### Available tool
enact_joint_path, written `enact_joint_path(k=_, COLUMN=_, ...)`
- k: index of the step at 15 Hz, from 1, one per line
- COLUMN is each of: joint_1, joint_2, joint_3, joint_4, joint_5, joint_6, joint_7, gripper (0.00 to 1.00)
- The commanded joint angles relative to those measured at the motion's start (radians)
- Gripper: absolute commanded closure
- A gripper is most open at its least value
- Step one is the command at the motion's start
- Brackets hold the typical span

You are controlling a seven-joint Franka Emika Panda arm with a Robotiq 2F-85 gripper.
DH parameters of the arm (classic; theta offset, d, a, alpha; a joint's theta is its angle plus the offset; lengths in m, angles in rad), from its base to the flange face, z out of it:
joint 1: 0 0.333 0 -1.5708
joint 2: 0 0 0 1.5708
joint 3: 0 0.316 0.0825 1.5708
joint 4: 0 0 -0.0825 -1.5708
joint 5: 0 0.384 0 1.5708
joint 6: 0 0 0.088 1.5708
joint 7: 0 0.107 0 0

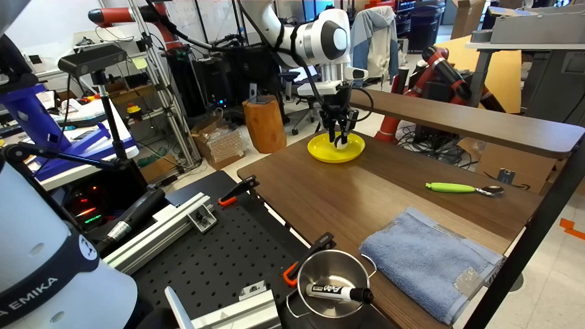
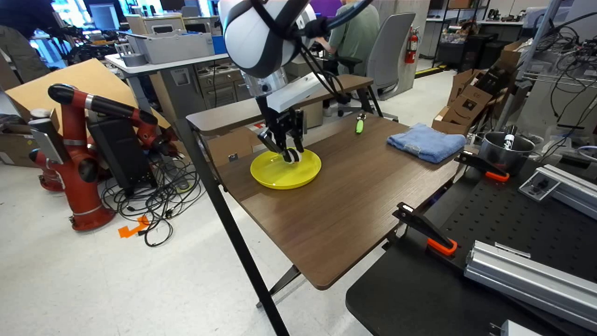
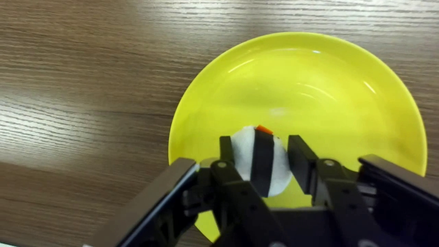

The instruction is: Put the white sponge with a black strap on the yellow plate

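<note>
- Fingers (image 3: pixel 303 161): releasing the white sponge (image 3: pixel 262 161), one against each flank in the wrist view.
- Sponge sits between the tips; black strap (image 3: pixel 263 151) runs down its middle, white showing either side. One end pokes past the tips, small orange bit (image 3: pixel 264 129) on that end.
- Yellow plate (image 3: pixel 298 85) directly behind/below, sponge inside its rim. Sponge underside hidden, can't tell if it touches the plate.
- Plate is flat on the table (image 3: pixel 85 85), near an edge in both exterior views.
- Further out, same table: green-handled spoon (image 1: pixel 457 188), well apart from the plate, then folded blue cloth (image 1: pixel 425 260).
- Furthest: steel pot (image 1: pixel 315 267), marker (image 1: pixel 336 292) leaning in it.
</note>
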Motion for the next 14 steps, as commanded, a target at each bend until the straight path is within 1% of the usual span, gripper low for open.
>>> enact_joint_path(k=1, joint_1=0.016, joint_2=0.028, joint_3=-0.016, joint_4=0.065, joint_5=-0.006, joint_6=-0.068, joint_7=0.018, gripper=0.22)
enact_joint_path(k=4, joint_1=0.013, joint_2=0.01, joint_3=-0.014, joint_4=0.053, joint_5=-0.007, joint_6=-0.07, joint_7=0.013, gripper=0.02)
enact_joint_path(k=5, joint_1=0.011, joint_2=0.004, joint_3=-0.013, joint_4=0.048, joint_5=-0.006, joint_6=-0.07, joint_7=0.011, gripper=0.0)
enact_joint_path(k=9, joint_1=0.003, joint_2=-0.059, joint_3=-0.006, joint_4=-0.018, joint_5=-0.004, joint_6=-0.061, joint_7=-0.004, gripper=0.0)
enact_joint_path(k=14, joint_1=-0.008, joint_2=-0.228, joint_3=0.007, joint_4=-0.17, joint_5=0.004, joint_6=-0.035, joint_7=-0.011, gripper=0.0)
